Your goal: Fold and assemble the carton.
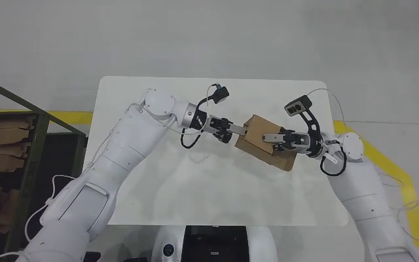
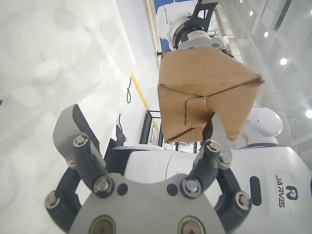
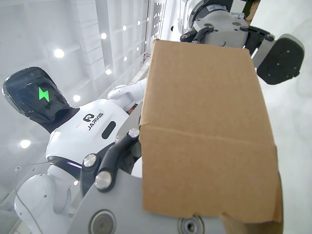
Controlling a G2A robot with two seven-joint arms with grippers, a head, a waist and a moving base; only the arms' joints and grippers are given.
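Note:
The brown carton [image 1: 267,142] is held above the middle right of the white table [image 1: 163,190], tilted. My right gripper [image 1: 275,139] is shut on its wall from the right; one finger [image 3: 130,125] lies against the carton's side [image 3: 207,122], the other is hidden behind the cardboard. My left gripper [image 1: 238,129] is at the carton's left end, open wide. One of its fingers [image 2: 217,127] touches the folded end flaps [image 2: 195,115], while the other finger [image 2: 75,125] stands apart. Its dark pad [image 3: 280,59] shows beyond the carton's far end.
A green rack [image 1: 26,150] with flat cardboard sheets stands on the floor left of the table. A yellow floor line [image 1: 386,164] runs past the table's right side. The table surface around the carton is bare.

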